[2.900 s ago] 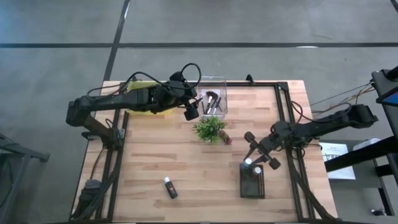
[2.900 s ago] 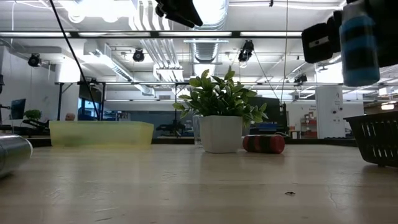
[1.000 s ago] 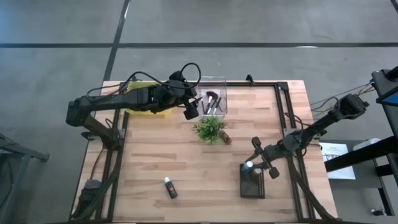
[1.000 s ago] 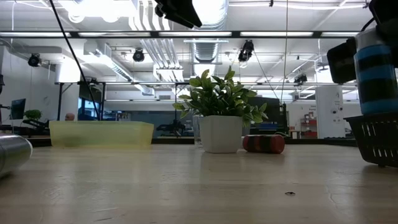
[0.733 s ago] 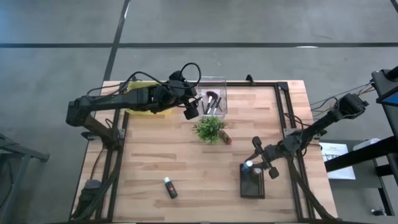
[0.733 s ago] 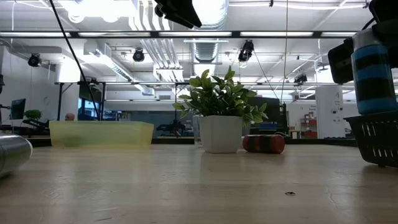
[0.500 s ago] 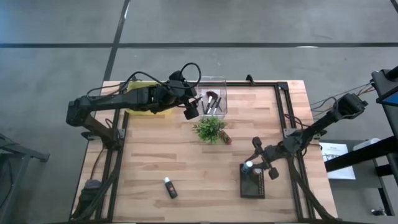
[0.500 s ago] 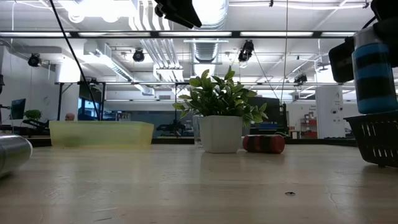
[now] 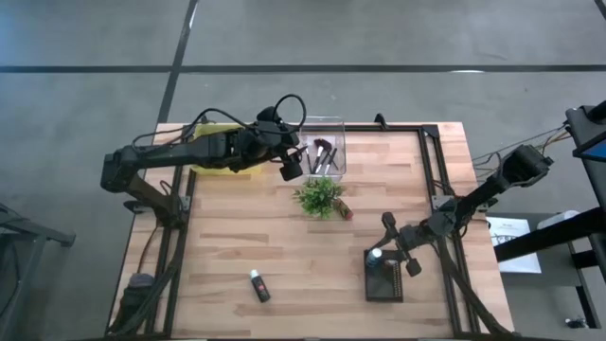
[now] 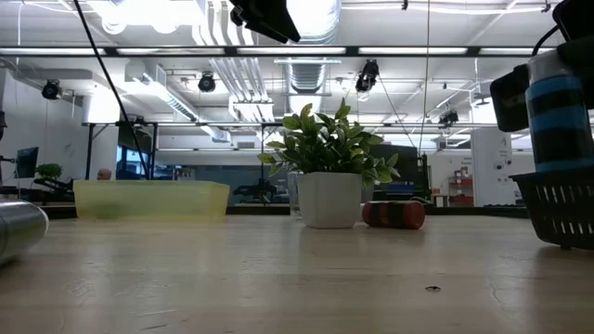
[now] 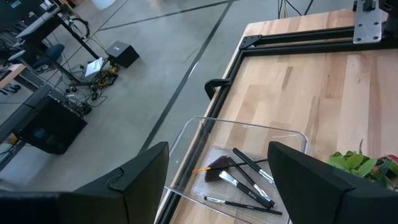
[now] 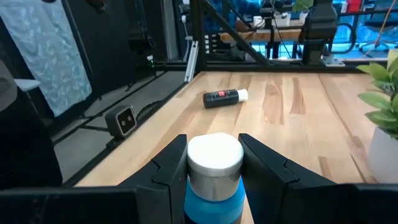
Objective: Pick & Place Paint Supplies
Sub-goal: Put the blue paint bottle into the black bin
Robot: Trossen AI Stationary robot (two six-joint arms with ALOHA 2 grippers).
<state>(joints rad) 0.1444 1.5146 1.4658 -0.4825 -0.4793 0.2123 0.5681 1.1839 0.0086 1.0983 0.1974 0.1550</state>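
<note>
Fingers of your right gripper (image 12: 214,167) are clamped on the blue paint tube (image 12: 214,180), one on each flank just below its white cap, and the tube stands upright between them, cap up. What the next move turns on is what lies straight under that tube: in the high view your right gripper (image 9: 379,254) hangs directly above the black mesh basket (image 9: 384,280) at the near right of the desk (image 9: 284,227), so the tube's long axis points down into the basket's mouth. In the low view the blue paint tube (image 10: 557,111) has its lower end already about level with the rim of the black mesh basket (image 10: 561,209); whether it touches the floor of the basket you cannot tell from here. A straight drop looks like all that remains, so keep the tube vertical before you let go.

Your right arm reaches in from the desk's right edge, bent low, wrist held nearly level over the basket.

Farther out, the black tube with the white cap (image 9: 258,285) lies flat on the desk, well apart from the basket toward the near left, its long axis slanted; your left arm is the nearer one for it.

Your left gripper (image 9: 291,169) waits with fingers apart above the clear tray (image 11: 193,134), where the brushes (image 11: 242,180) lie.
</note>
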